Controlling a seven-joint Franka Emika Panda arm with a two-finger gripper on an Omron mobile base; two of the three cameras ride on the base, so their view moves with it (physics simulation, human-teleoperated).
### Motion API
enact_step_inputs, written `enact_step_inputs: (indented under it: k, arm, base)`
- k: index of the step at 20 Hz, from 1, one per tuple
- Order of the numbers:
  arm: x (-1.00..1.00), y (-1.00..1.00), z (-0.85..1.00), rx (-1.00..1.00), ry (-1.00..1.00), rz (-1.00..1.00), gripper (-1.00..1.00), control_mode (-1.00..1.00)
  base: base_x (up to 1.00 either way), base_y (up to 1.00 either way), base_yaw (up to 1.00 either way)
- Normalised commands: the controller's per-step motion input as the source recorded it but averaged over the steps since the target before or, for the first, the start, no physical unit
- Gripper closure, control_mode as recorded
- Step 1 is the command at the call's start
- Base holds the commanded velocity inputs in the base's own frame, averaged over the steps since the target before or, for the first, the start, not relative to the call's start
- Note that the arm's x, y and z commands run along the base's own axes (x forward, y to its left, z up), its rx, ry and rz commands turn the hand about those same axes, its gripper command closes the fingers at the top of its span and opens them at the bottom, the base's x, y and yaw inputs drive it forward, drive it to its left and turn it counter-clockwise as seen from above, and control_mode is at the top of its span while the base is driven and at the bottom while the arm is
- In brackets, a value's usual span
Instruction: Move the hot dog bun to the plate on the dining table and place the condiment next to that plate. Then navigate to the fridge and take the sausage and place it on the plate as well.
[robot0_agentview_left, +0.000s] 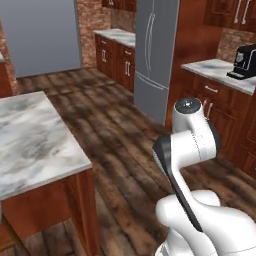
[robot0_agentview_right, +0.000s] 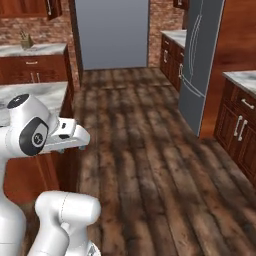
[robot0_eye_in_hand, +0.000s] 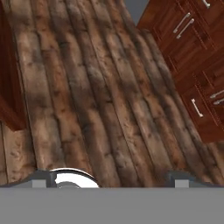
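The tall grey fridge (robot0_agentview_left: 155, 55) (robot0_agentview_right: 200, 60) stands ahead with its doors shut, between wood cabinets. A corner of the marble-topped dining table (robot0_agentview_left: 30, 140) (robot0_agentview_right: 45, 97) lies to my left, and the part in sight is bare. My arm is folded close over the base. In the hand view my gripper (robot0_eye_in_hand: 109, 180) looks down at the plank floor, open wide, with nothing between its fingertips (robot0_eye_in_hand: 41, 179). The hot dog bun, plate, condiment and sausage are out of view.
A black coffee machine (robot0_agentview_left: 242, 62) sits on the right counter above wood cabinets (robot0_eye_in_hand: 192, 65). More cabinets (robot0_agentview_right: 172, 55) flank the fridge. A grey panel (robot0_agentview_right: 112, 32) closes the far wall. Open wooden floor (robot0_agentview_left: 125, 130) stretches from the base to the fridge.
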Motion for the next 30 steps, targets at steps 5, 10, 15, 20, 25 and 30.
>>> enact_step_inputs:
  k: [5, 10, 15, 20, 25, 30]
  arm:
    - [0.00, 0.00, 0.00, 0.00, 0.00, 0.00, -1.00, 1.00]
    - [0.00, 0.00, 0.00, 0.00, 0.00, 0.00, -1.00, 1.00]
    - [0.00, 0.00, 0.00, 0.00, 0.00, 0.00, -1.00, 1.00]
    - [0.00, 0.00, 0.00, 0.00, 0.00, 0.00, -1.00, 1.00]
    - [0.00, 0.00, 0.00, 0.00, 0.00, 0.00, -1.00, 1.00]
    - [0.00, 0.00, 0.00, 0.00, 0.00, 0.00, -1.00, 1.00]
  base:
    - [1.00, -1.00, 0.04]
    - [1.00, -0.98, 0.09]
    - [1.00, -0.57, 0.08]
    - [1.00, -0.07, 0.00]
    - [1.00, 0.17, -0.03]
    - [1.00, 0.24, -0.09]
